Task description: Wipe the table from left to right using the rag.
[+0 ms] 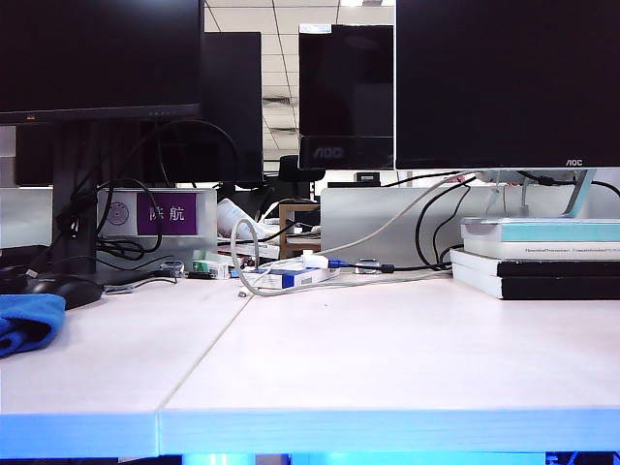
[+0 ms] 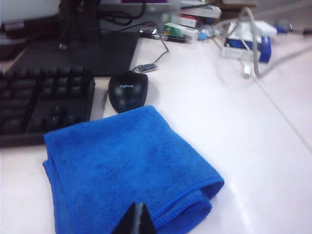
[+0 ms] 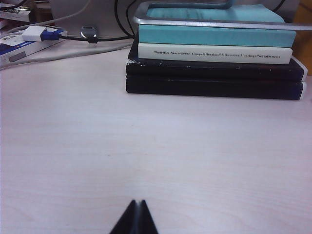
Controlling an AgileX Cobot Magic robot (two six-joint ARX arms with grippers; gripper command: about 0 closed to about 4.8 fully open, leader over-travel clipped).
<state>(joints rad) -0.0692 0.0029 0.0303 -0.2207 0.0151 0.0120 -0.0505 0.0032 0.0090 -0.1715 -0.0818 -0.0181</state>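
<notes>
Rag point(image 2: 129, 170) is sitting folded at the far left end of the table point(image 1: 387, 368), right next to a black mouse point(image 2: 127, 90) and a dark keyboard point(image 2: 44, 102). From the front camera you only catch a blue corner of it at the left edge. Looks like nothing's been wiped yet, so basically the whole job is still ahead: grab the cloth, press it down, drag it across to the right.

Left claw point(image 2: 136, 219) hangs just over the near edge of the rag, tips pinched together, holding nothing. Right claw point(image 3: 136, 217) is over bare table on the right side, also closed up tight and empty, facing a stack of books point(image 3: 214, 58).

Surface is a matte white top in two panels with a thin seam point(image 1: 208, 349) running diagonally between them. The middle stretch is clear, so I'd guess a straight swipe has room. The back edge is cluttered though: tangled cables point(image 1: 262, 262), a small white and blue box point(image 1: 295, 278), a purple label sign point(image 1: 167, 213). Several dark monitors point(image 1: 504, 82) stand behind, with office ceiling lights showing through the gap.
</notes>
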